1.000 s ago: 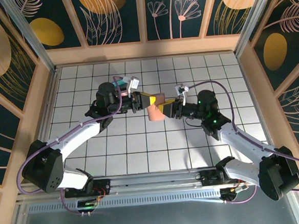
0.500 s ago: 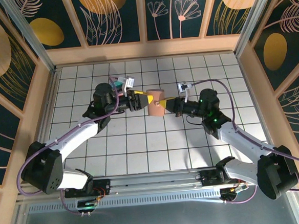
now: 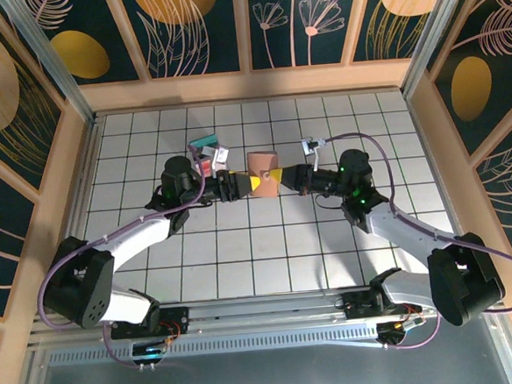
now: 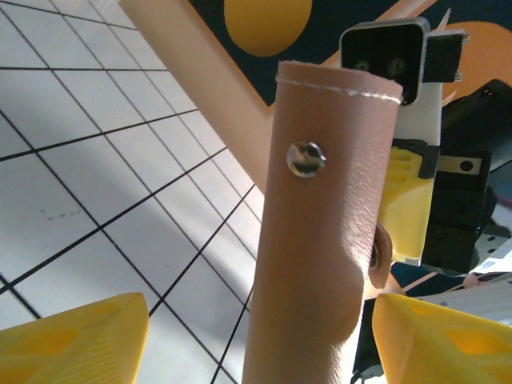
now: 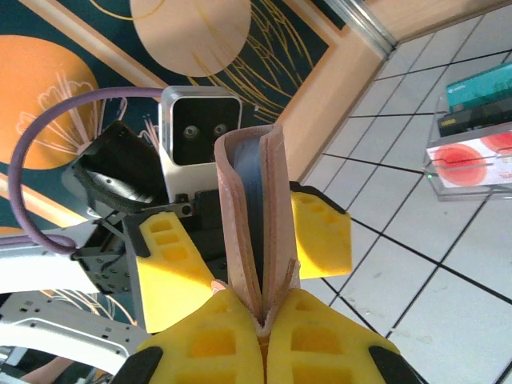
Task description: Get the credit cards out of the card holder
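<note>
The tan-pink card holder [image 3: 263, 167] is held above the tiles between the two arms. My right gripper [image 5: 264, 320] is shut on its lower edge, and the holder [image 5: 252, 216] stands slightly parted, with a grey-blue inner pocket showing. My left gripper [image 4: 256, 344] is open. Its yellow fingers [image 4: 72, 336] stand wide on either side of the holder [image 4: 328, 224] without touching it, and the snap stud faces this camera. A teal card [image 5: 480, 84], a dark card and a red-and-white card [image 5: 472, 160] lie on the tiles behind the left arm. From above I see the teal card [image 3: 202, 146] there.
A white tiled floor [image 3: 268, 244] is ringed by wooden walls [image 3: 249, 85] with dark floral panels. The cards lie close to the left wrist [image 3: 184, 175]. Purple cables loop off both arms.
The holder has turned more upright. Both wrists shifted with it, and the left arm drew back slightly to the left.
</note>
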